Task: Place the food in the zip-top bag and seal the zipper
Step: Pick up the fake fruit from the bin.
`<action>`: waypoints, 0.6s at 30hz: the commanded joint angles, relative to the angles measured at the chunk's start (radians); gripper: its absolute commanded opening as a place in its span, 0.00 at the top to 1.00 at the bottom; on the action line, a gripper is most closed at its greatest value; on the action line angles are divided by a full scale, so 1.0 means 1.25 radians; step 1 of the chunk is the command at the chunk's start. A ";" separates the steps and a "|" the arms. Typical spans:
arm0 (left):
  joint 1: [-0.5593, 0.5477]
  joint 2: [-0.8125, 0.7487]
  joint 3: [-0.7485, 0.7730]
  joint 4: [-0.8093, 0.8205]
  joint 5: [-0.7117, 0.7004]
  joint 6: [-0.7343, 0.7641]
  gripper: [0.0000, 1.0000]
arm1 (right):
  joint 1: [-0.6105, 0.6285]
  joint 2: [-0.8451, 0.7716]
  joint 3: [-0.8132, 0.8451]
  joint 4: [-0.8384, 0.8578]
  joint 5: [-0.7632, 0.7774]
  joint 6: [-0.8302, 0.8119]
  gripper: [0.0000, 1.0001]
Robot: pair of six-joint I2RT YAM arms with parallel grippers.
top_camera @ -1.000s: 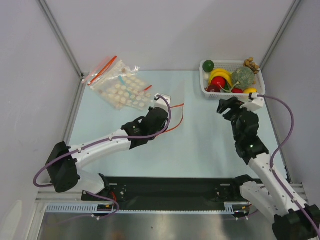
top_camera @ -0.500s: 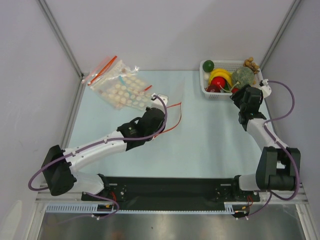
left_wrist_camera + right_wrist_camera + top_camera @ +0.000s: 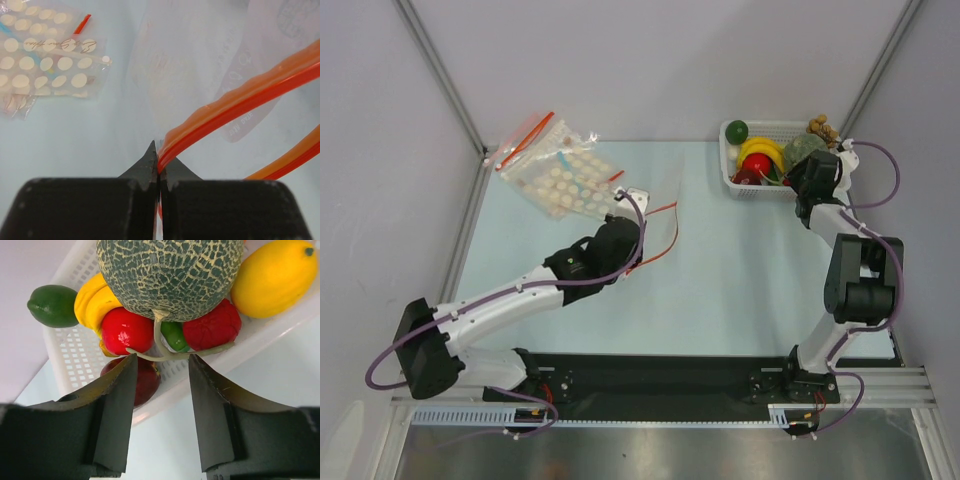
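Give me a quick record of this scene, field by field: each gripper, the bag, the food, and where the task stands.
left gripper: shut on the zipper of the zip-top bag
right gripper: open, facing the basket, holding nothing
zipper state: two red strips apart, unsealed
food: in the basket; melon, red fruit, dark red piece, lime
bag contents: none visible
other: disc-patterned bags on the table
task: no food bagged yet
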 commanded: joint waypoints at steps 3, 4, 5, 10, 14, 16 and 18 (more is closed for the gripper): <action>-0.006 -0.064 -0.021 0.047 0.006 -0.014 1.00 | 0.010 0.036 0.059 0.090 0.001 -0.009 0.50; -0.006 -0.066 -0.023 0.047 0.010 -0.014 1.00 | 0.013 0.049 0.068 0.083 0.006 -0.017 0.50; -0.006 -0.067 -0.023 0.047 0.010 -0.014 1.00 | 0.015 0.058 0.082 0.075 0.014 -0.017 0.50; -0.009 -0.078 -0.030 0.052 0.002 -0.014 1.00 | 0.020 0.101 0.107 0.088 0.041 -0.021 0.48; -0.009 -0.084 -0.035 0.058 0.000 -0.013 1.00 | 0.022 0.144 0.139 0.086 0.051 -0.032 0.50; -0.011 -0.080 -0.031 0.056 0.004 -0.012 1.00 | 0.022 0.155 0.151 0.085 0.051 -0.033 0.52; -0.011 -0.075 -0.029 0.053 0.004 -0.010 1.00 | 0.023 0.166 0.157 0.079 0.053 -0.031 0.54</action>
